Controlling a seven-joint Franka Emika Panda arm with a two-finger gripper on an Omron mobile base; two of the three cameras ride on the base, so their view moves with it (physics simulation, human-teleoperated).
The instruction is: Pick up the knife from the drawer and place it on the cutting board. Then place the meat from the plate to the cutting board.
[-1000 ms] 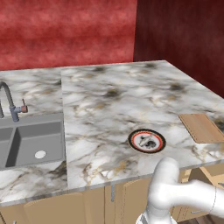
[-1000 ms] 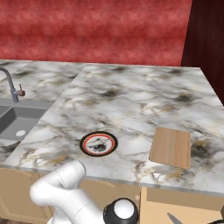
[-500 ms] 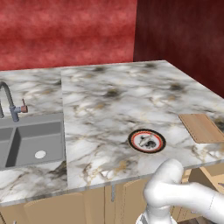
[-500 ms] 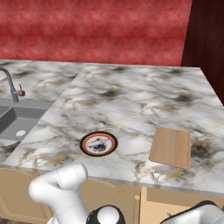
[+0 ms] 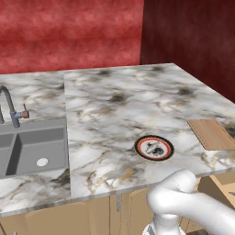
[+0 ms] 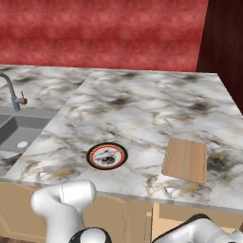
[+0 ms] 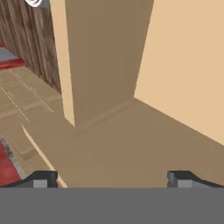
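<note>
The knife lies inside the drawer (image 7: 131, 144); slim, stiff and light, it's best pinched mid-handle. The hand (image 7: 111, 179) hangs there, fingers wide apart. Up on the table (image 5: 114, 110): meat (image 5: 156, 148) on plate (image 5: 153, 147), cutting board (image 6: 185, 159) beside.

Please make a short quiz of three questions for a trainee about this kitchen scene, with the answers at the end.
1. True or false: the meat lies on the plate.
2. In the right base view, what lies to the right of the plate? A) the sink B) the board C) the tap
3. In the hand view, how do the tips of the pincer stand: wide apart or together?

Key:
1. True; the board is bare.
2. B. The sink and tap are to the left.
3. Wide apart, with nothing between them, over a tan wooden surface.
</note>
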